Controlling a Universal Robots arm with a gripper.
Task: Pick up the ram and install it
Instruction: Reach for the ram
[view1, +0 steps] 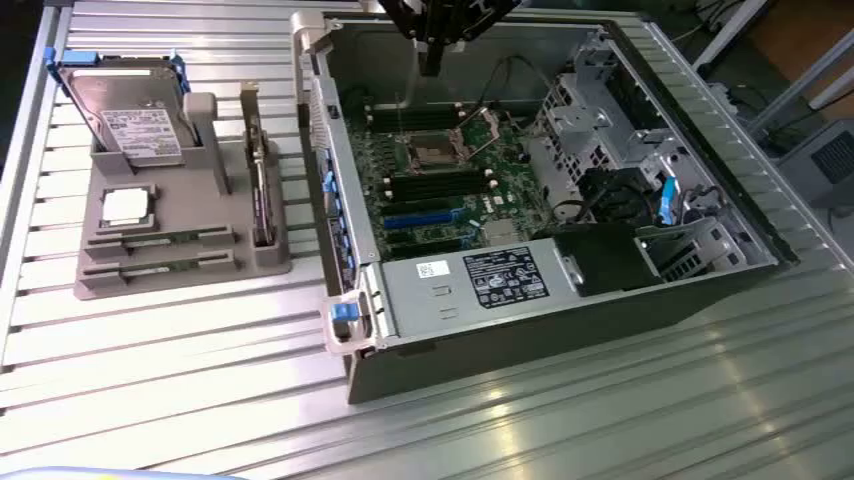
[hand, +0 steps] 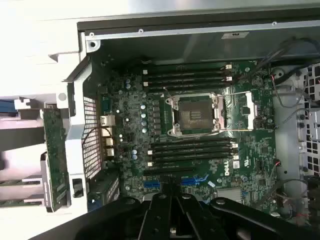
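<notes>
Ribbed metal table (view1: 160, 380) carries, at the exterior view's left, a grey holder (view1: 187, 278). The ram (view1: 163, 240) sits on edge in one of its front slots. It looks light, stiff, thin and fragile, best pinched across its long upper edge. Rightward, over the open computer case (view1: 534, 345), the gripper (view1: 430, 70) hangs with jaws pressed together, empty.

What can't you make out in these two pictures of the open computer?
- End effector: mount cut off by the exterior view's top edge.
- Power supply label: print too small, exterior view.
- Ram in the tray: chips too small to tell, exterior view.
- Memory slots: contacts too small to see, wrist view.
</notes>
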